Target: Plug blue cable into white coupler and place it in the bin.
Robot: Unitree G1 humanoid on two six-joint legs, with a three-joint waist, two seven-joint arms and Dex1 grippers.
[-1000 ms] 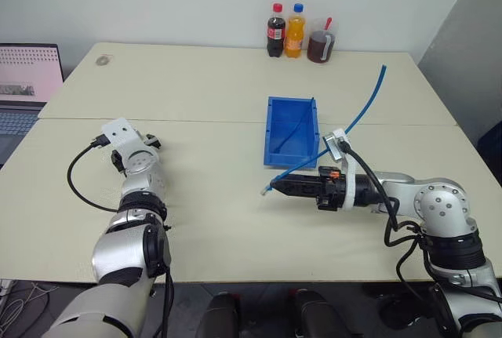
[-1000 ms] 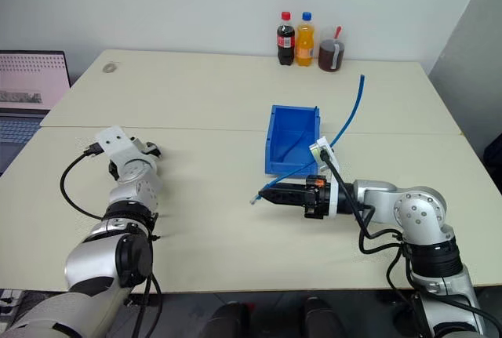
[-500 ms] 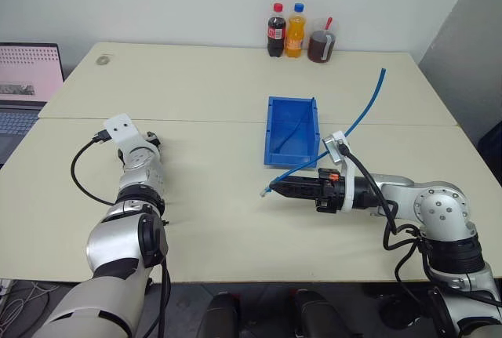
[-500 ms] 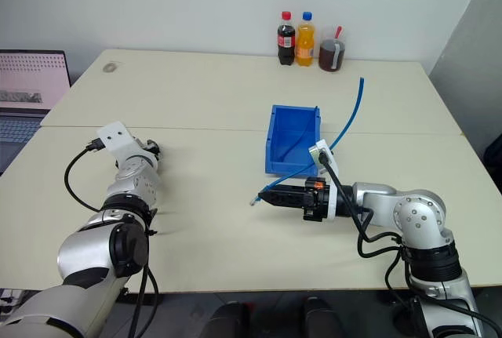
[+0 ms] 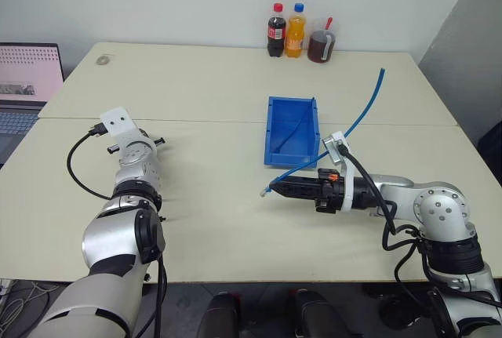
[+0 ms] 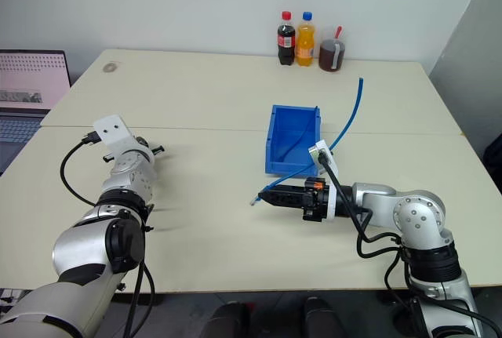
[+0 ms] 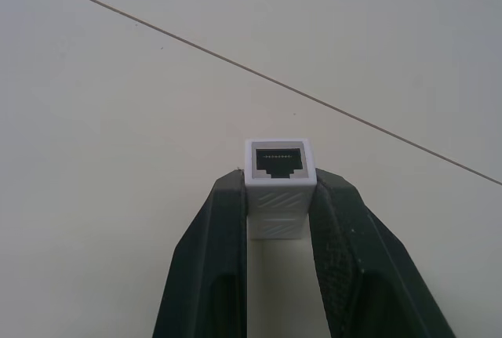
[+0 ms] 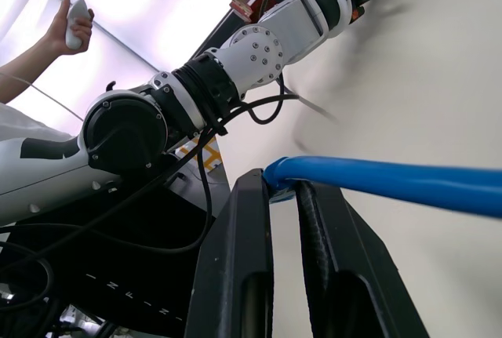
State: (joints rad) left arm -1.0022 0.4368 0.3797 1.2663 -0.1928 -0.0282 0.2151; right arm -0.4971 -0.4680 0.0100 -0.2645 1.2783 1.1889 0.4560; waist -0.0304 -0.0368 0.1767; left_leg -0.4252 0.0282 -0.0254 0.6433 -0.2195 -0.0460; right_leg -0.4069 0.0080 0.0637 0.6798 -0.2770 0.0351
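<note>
While the left gripper (image 7: pixel 278 197) pinches the white coupler (image 7: pixel 279 185) above the table (image 5: pixel 212 87), the right gripper (image 5: pixel 276 190) clamps the blue cable (image 5: pixel 357 122) near its plug; the bin (image 5: pixel 271 154) sits just beyond.

glossy plastic white coupler (image 7: pixel 279 189), matt tabletop (image 5: pixel 212 95), smooth blue cable (image 8: pixel 408 181)

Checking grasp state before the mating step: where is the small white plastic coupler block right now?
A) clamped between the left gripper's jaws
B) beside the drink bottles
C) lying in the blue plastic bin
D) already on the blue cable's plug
A: in the left wrist view the small white plastic coupler block sits pinched between the left gripper jaws, its dark port facing outward with nothing plugged in.
</note>
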